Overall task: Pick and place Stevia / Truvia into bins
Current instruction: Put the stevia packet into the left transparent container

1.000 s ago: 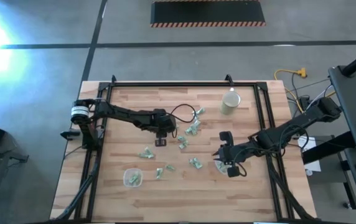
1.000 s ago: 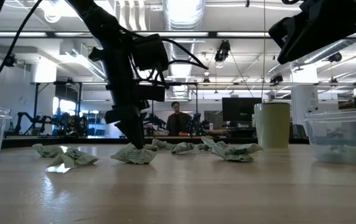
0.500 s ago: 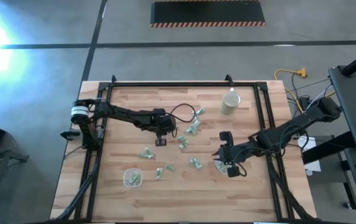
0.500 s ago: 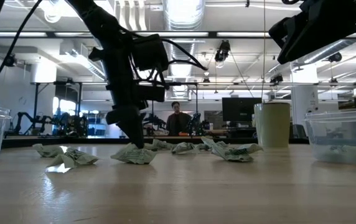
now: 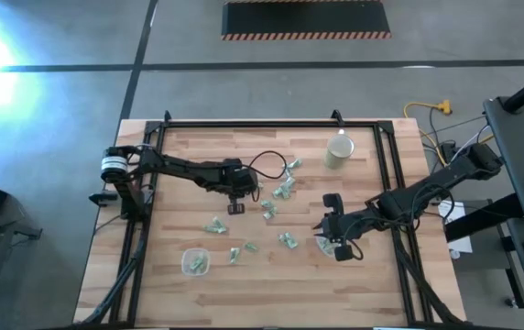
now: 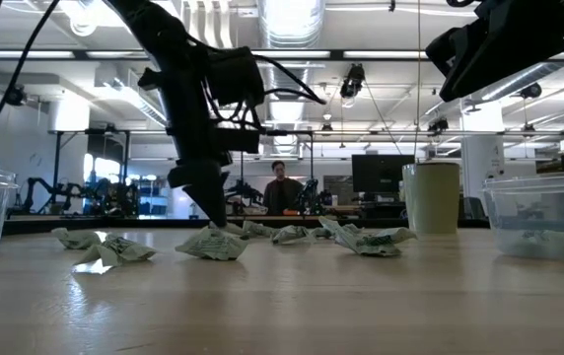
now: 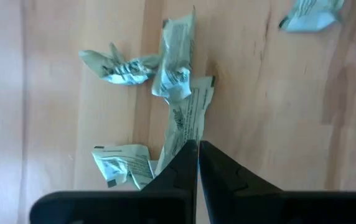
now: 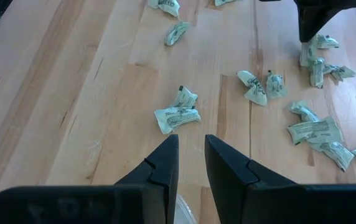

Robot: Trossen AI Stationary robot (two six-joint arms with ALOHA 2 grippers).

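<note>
Several crumpled green-and-white Stevia sachets (image 5: 276, 197) lie scattered on the middle of the wooden table. My left gripper (image 5: 236, 209) points down among them, shut and empty over one sachet (image 7: 187, 118), as the left wrist view shows. One clear bin (image 5: 195, 262) with sachets inside stands near the table's near-left part. My right gripper (image 8: 190, 146) hovers open and holding nothing above the other clear bin (image 6: 543, 212), right of the middle. My left gripper (image 7: 198, 144) has its two closed, empty fingertips over the near end (image 7: 179, 144) of one flat sachet, coming from above and pointing down. In the low view the sachet (image 6: 213, 245) rests on the table under the fingertips.
A beige round cup (image 5: 339, 151) stands toward the far right of the table. More loose sachets (image 8: 178, 115) lie between the two arms. A black frame (image 5: 271, 124) runs around the table. A person (image 6: 280, 187) stands far behind in the room.
My left arm's wrist has shifted slightly in the low view, while its fingertips stay at the same sachet, which lies where it was. The right arm has kept still.
</note>
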